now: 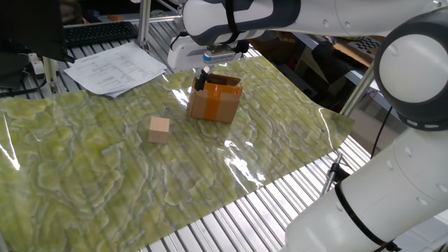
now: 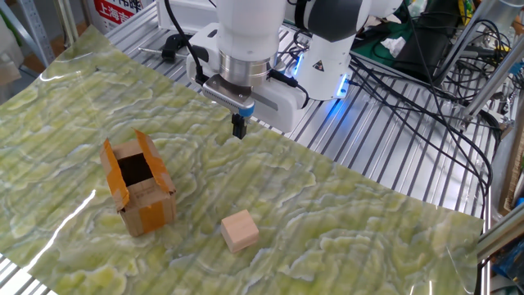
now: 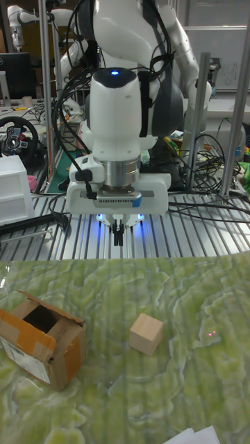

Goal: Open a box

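Box (image 2: 137, 187) stands flaps-up on the mat, well apart from the raised end effector (image 2: 239, 129), its fingers together.

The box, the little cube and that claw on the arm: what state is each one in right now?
Box: upright on the mat, top flaps open, inside dark, orange tape still on it.
Cube: resting on the mat, apart from the box, untouched.
Gripper: shut, holding nothing, raised above the mat, away from the box.
Mat: spread flat over the table, wrinkled and shiny.

Glossy white arm (image 2: 246, 24), grey joint bands, black cables, black-fingered gripper (image 2: 239, 127).
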`<state>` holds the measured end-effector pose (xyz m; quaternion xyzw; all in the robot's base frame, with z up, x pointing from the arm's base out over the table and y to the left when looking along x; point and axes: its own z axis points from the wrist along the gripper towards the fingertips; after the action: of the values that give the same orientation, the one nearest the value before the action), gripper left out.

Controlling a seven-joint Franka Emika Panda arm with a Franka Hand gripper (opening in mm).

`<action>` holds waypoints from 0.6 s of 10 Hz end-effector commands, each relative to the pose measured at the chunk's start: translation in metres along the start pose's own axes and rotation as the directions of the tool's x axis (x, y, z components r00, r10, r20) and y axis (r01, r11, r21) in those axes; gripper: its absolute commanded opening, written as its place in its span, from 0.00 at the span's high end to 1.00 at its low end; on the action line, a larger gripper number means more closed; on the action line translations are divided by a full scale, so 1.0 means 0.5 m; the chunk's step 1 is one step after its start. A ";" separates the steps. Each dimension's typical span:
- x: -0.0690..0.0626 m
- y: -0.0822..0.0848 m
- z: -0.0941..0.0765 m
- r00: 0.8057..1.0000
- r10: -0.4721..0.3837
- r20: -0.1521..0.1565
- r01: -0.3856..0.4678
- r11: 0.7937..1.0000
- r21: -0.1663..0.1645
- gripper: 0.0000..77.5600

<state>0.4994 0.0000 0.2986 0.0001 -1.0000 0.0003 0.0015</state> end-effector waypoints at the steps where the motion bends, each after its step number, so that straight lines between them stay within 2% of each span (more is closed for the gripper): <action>1: 0.000 0.000 0.000 0.984 0.168 -0.066 -0.176 0.975 -0.136 1.00; 2: 0.000 0.000 0.000 0.984 0.167 -0.062 -0.172 0.981 -0.094 1.00; 6: -0.003 -0.007 0.001 0.986 0.151 -0.066 -0.157 0.983 -0.095 1.00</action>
<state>0.4991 -0.0003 0.2977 -0.0757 -0.9961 -0.0380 0.0242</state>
